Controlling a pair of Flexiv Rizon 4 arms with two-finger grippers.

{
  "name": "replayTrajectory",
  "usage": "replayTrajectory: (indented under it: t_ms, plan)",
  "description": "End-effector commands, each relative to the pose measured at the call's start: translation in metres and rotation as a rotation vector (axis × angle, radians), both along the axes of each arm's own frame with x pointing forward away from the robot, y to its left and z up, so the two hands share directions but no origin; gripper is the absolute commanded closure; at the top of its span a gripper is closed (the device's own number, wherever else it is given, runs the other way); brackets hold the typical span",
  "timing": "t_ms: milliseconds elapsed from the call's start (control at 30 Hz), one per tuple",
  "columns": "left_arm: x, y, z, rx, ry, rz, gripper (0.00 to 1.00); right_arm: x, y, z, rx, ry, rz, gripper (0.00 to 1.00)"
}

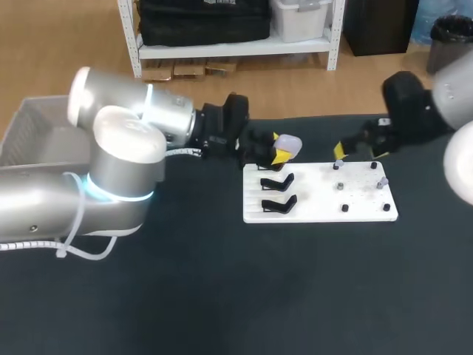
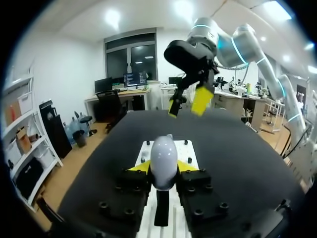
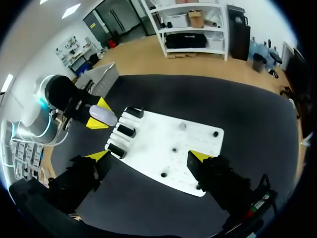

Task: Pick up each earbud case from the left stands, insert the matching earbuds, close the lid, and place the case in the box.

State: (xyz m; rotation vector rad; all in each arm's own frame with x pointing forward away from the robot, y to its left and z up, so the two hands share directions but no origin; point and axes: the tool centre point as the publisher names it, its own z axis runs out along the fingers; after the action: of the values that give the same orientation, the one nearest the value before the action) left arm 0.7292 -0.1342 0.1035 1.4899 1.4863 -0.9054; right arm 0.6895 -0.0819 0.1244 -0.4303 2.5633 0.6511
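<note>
A pale lavender earbud case [image 1: 289,145] hangs just above the far left corner of the white board [image 1: 325,201], with my left gripper [image 1: 279,153] shut on it. In the left wrist view the case [image 2: 163,159] sits upright between the yellow tips. Two empty black stands [image 1: 278,182] [image 1: 279,203] lie nearer on the board. Small earbuds [image 1: 337,166] [image 1: 382,181] stand on pegs on the board's right half. My right gripper [image 1: 358,151] hovers open over the board's far right edge; in its wrist view the gripper [image 3: 148,156] spans the board [image 3: 188,141], nothing between its fingers.
A grey mesh box [image 1: 29,133] stands at the table's far left, behind my left arm. The board lies on a dark table mat [image 1: 236,296] with free room in front of it.
</note>
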Motion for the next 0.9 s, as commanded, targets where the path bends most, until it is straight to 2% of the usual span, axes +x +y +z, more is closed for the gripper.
replayTrajectory:
  t_ms: [33, 333, 600, 733, 900]
  plan:
    - [-0.013, -0.006, 0.010, 0.009, -0.050, 0.032, 1.00, 0.011, 0.018, -0.013, 0.031, 0.015, 0.034, 0.00]
    - [-0.024, -0.021, 0.006, 0.011, -0.048, -0.021, 1.00, 0.015, 0.030, -0.016, 0.039, 0.024, 0.054, 0.00]
    - [-0.026, -0.020, 0.003, 0.009, -0.040, -0.034, 1.00, 0.015, 0.030, -0.013, 0.031, 0.024, 0.051, 0.00]
    - [-0.022, -0.018, 0.000, 0.011, -0.041, -0.026, 1.00, 0.016, 0.032, -0.010, 0.028, 0.025, 0.051, 0.00]
    - [-0.009, -0.013, -0.001, 0.013, -0.053, 0.002, 1.00, 0.015, 0.037, -0.008, 0.025, 0.029, 0.062, 0.00]
